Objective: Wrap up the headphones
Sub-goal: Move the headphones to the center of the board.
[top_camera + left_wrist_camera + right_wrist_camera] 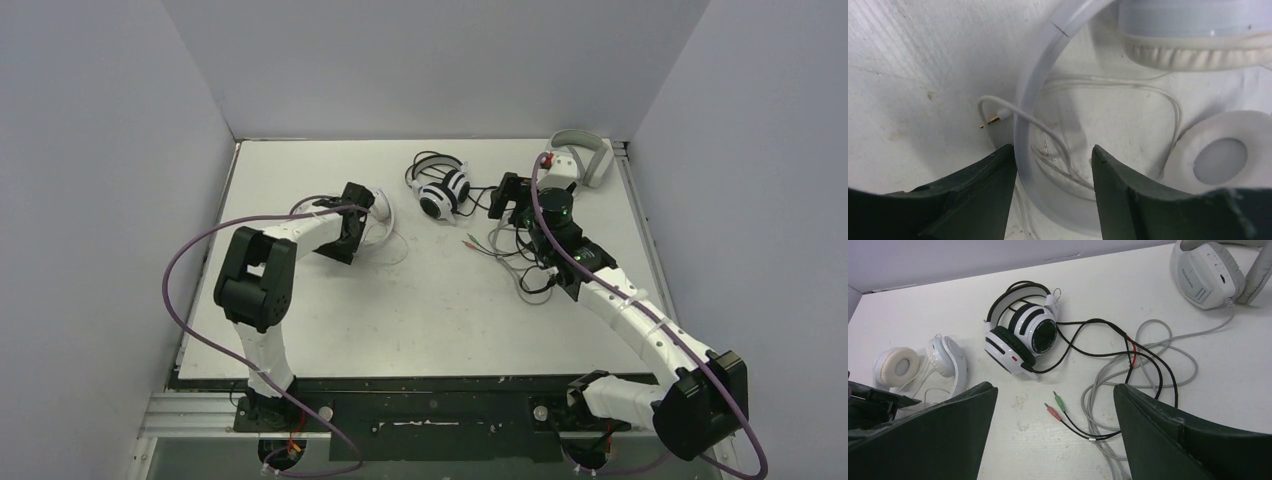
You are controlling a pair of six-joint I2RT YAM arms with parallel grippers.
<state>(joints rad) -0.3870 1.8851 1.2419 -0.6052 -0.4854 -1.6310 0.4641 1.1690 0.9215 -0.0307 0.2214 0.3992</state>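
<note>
Small white on-ear headphones (pixel 1223 160): upper cup cut off by the frame edge. Headband (pixel 1024 115) passes lengthwise between the part-open left gripper (pixel 1052 150) jaws. Right gripper (pixel 1054 387) wide, empty.

White table (pixel 420 320) under me, scuffed and speckled. Over on my left, the small white headphones (pixel 381 209) lie on it, thin white cable (pixel 1128 87) looped inside the band's arc, gold-tipped plug (pixel 993 120) just outside it. Middle back: the black-and-white headset (pixel 443 190), its black cable (pixel 1103 322) trailing right, tangled over the grey cable (pixel 1204 330). Green and pink plugs (pixel 1055 407) rest nearer me. Far right corner: the light grey pair (pixel 585 158).
</note>
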